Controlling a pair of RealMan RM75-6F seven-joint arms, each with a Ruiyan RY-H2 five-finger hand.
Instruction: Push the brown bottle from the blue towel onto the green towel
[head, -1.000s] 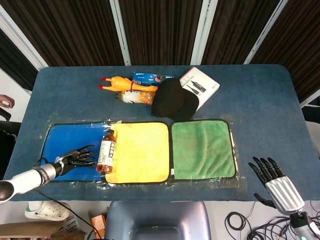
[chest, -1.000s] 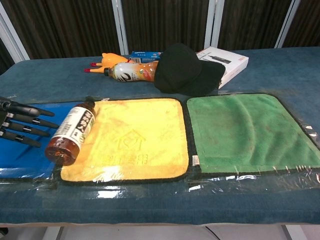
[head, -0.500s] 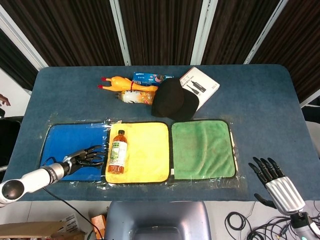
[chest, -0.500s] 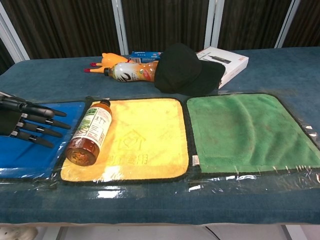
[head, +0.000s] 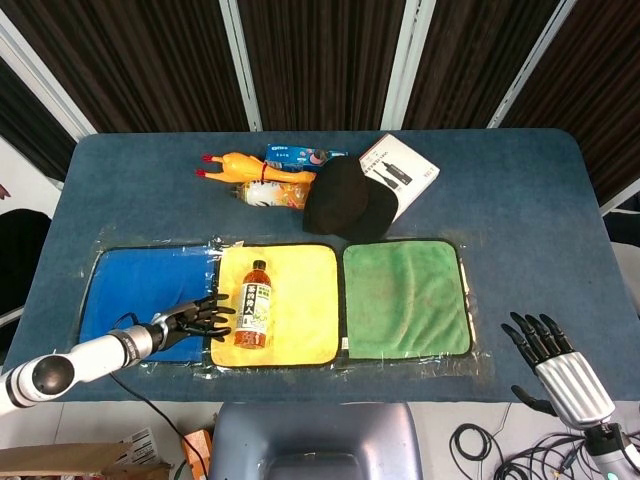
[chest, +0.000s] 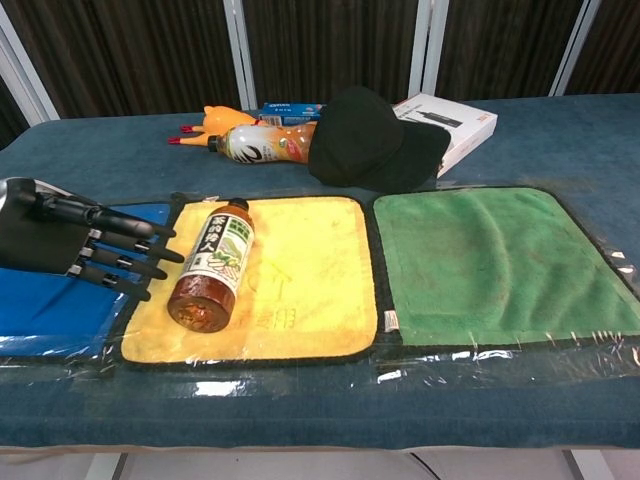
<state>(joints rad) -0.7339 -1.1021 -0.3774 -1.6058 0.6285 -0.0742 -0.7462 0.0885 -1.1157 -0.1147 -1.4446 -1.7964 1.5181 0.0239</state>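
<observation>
— Rolled again: our brown bottle (head: 254, 316) has left the blue towel (head: 140, 291) and lies on the yellow towel's (head: 295, 300) left edge.
— Left hand (chest: 70, 244), fingers spread and empty, is mid-push; we think it must keep rolling toward the green towel (head: 405, 297).

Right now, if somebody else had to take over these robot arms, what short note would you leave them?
Left hand: holds nothing, fingers stretched out beside the brown bottle; contact cannot be told.
Right hand: idle, fingers spread, near the table's front right corner.
The bottle lies on its side on the yellow towel, near that towel's left edge, already off the blue towel.
Left to do: keep pushing it rightward across the yellow towel onto the green towel.
</observation>
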